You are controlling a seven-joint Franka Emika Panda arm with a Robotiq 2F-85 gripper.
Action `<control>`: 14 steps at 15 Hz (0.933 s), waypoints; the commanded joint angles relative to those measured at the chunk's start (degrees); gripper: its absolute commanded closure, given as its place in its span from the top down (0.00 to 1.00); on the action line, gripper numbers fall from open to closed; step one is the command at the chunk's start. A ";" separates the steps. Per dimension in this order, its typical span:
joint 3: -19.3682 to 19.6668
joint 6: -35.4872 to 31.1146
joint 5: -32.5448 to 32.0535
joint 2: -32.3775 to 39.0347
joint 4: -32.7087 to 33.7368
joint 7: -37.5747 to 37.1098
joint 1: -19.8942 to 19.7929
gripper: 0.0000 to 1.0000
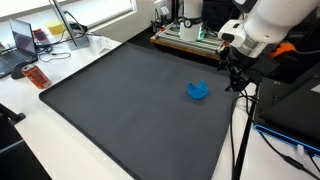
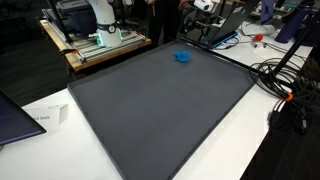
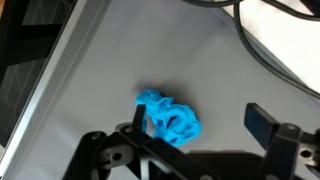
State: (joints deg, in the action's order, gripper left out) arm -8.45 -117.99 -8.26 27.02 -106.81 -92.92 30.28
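Your gripper (image 3: 198, 118) hangs off to the side of the blue lump (image 3: 168, 115) with the fingers (image 3: 258, 122) spread wide and nothing between them. In the wrist view 1 finger sits just beside the lump's edge and the other stands well clear on the opposite side, so the lump looks off-centre in the gap, not in the middle. That near finger doesn't touch it. The lump lies crumpled on the dark mat (image 1: 120, 100). In both exterior views it's near the mat's far edge, on the side next to the arm, e.g. (image 2: 182, 57), well apart from the laptop (image 1: 22, 40) at the table's (image 1: 30, 130) other end. Cables (image 2: 285, 80) trail off the mat on the white top, not in your way. Progress, as I judge it: approach isn't done yet, and there's no grasp, no lift, and the lump rests flat on the mat. What's left is approx everything: finishing the reach, centring the 2 fingers, closing, picking up.
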 commanded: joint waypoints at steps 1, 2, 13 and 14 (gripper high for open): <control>-0.85 0.24 -0.44 0.16 0.28 -0.38 -0.76 1.00; -0.84 0.24 -0.45 0.16 0.33 -0.44 -0.76 1.00; 0.52 -1.00 -12.77 -0.03 -2.99 -18.56 6.43 1.00; 0.74 -1.05 -14.26 -0.20 -3.46 -20.49 7.20 1.00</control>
State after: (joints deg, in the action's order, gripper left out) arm -8.48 -118.06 -18.30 28.01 -108.06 -107.95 35.27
